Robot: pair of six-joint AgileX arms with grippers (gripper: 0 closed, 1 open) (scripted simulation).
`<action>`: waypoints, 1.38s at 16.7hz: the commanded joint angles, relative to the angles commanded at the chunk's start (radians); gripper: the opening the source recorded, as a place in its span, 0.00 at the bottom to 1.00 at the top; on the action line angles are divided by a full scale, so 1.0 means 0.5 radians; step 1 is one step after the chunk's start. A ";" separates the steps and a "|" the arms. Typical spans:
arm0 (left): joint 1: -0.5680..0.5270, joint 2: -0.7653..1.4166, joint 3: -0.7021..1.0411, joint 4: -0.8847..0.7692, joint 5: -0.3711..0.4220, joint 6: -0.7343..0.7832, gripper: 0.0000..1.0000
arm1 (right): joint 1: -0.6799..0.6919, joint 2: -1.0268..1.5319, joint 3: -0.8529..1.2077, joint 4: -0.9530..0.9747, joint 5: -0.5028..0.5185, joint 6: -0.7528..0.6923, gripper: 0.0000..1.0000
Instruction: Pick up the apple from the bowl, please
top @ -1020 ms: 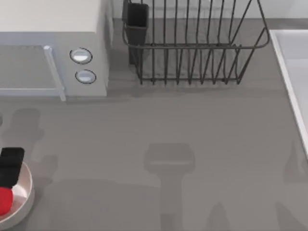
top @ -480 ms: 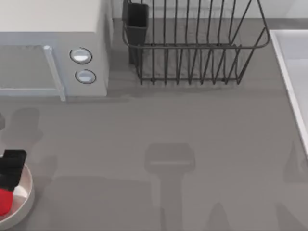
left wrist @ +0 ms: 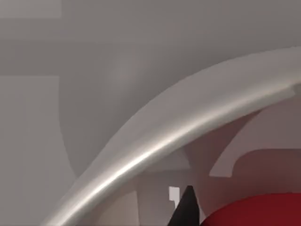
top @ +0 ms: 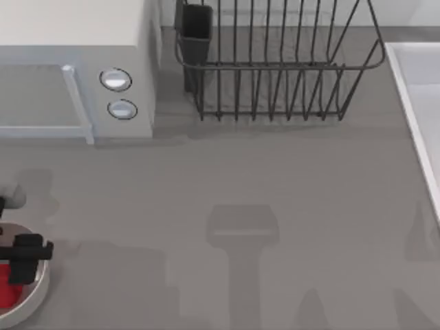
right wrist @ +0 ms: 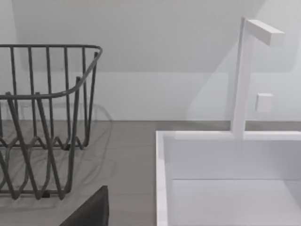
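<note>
Apple (top: 8, 289) in bowl (top: 40, 289), left tool (top: 20, 265) above.

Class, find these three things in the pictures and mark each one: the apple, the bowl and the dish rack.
apple (top: 7, 289): top view, on its red skin left of the left pincer.
bowl (left wrist: 155, 141): left wrist view, on its thick glossy rim.
dish rack (top: 275, 65): top view, on its front rim wire.

My left gripper (top: 20, 265) hangs low over the bowl (top: 40, 292), its dark fingertip (left wrist: 186, 209) down inside the rim; my right arm sits parked.
</note>
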 joint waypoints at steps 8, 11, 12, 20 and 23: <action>0.003 0.077 -0.097 0.136 0.000 0.003 0.92 | 0.000 0.000 0.000 0.000 0.000 0.000 1.00; 0.003 0.077 -0.097 0.136 0.000 0.003 0.70 | 0.000 0.000 0.000 0.000 0.000 0.000 1.00; 0.003 0.077 -0.097 0.136 0.000 0.003 0.62 | 0.000 0.000 0.000 0.000 0.000 0.000 1.00; 0.003 0.077 -0.097 0.136 0.000 0.003 0.02 | 0.000 0.000 0.000 0.000 0.000 0.000 1.00; 0.003 0.077 -0.097 0.136 0.000 0.003 0.00 | 0.000 0.000 0.000 0.000 0.000 0.000 1.00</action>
